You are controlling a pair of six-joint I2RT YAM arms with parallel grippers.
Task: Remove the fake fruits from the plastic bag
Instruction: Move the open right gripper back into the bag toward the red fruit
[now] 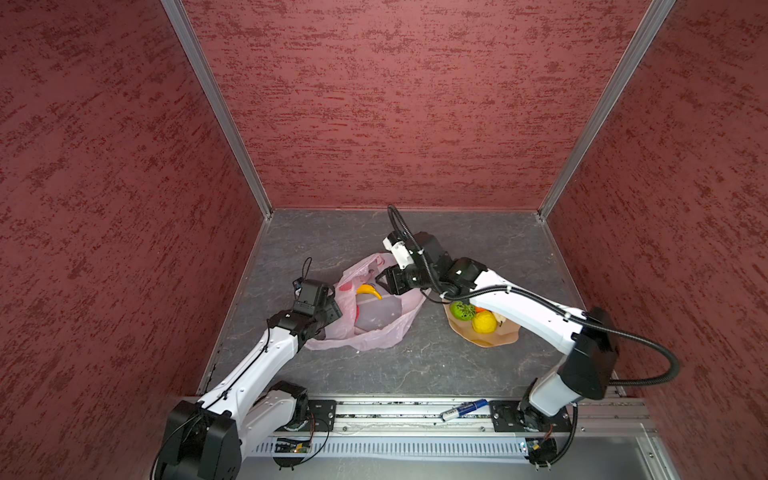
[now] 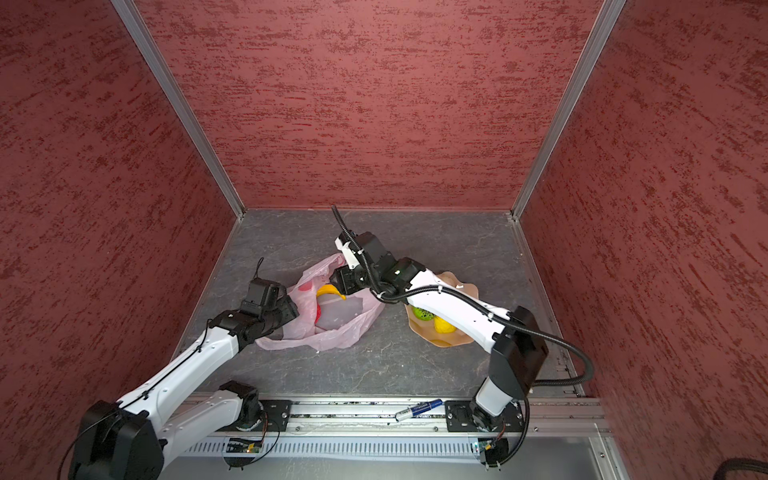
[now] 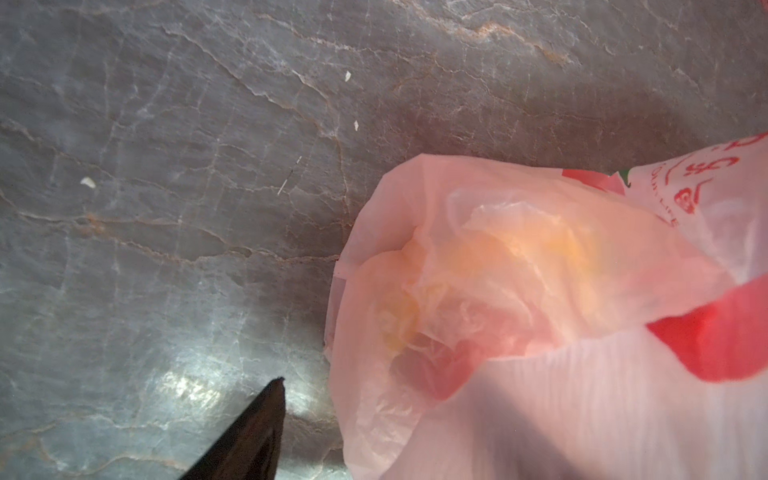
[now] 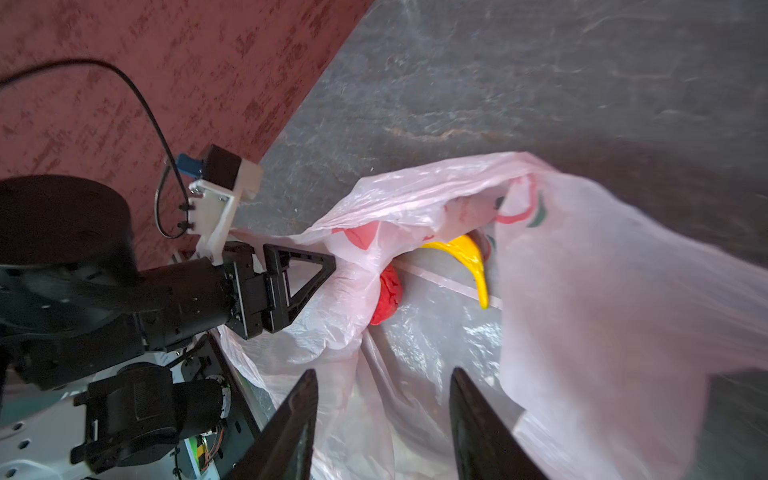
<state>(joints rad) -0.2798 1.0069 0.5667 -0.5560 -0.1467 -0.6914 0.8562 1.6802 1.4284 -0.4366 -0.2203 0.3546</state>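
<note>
1. The plastic bag (image 1: 374, 332) lies slumped near the middle of the desk (image 1: 374, 374), a little toward its left edge. It is thin, crinkly film, translucent pale pink, with a red printed mark. Its mouth gapes upward.
2. Two fruits show inside the mouth: a glossy yellow banana (image 1: 369, 290), curved and tapering to a point, and beside it a red ball (image 4: 388, 293) with a rough, bumpy skin. The grey desk shows through the film around them.
3. The other fruits sit in a bowl (image 1: 494, 343) toward the right edge of the desk, apart from the bag: a green ball (image 1: 462, 310) with a dark knobbly texture, a smooth yellow lemon (image 1: 484, 322) and a small orange one (image 1: 480, 309) partly hidden under the right arm. The bowl is peach-coloured with a wavy, petal-like rim.
4. The left gripper (image 4: 324, 268) is at the bag's left side with its black triangular fingers pushed into the film. In the left wrist view one finger (image 3: 249, 432) stands clear of the bag with bare desk between; the other is hidden by the film. The jaws are spread, not clamped.
5. The right gripper (image 4: 383, 372) hangs over the mouth, jaws spread, loose film between the fingers, nothing pinched.
6. The desk is dark grey with pale stone-like veins and a dull sheen.
</note>
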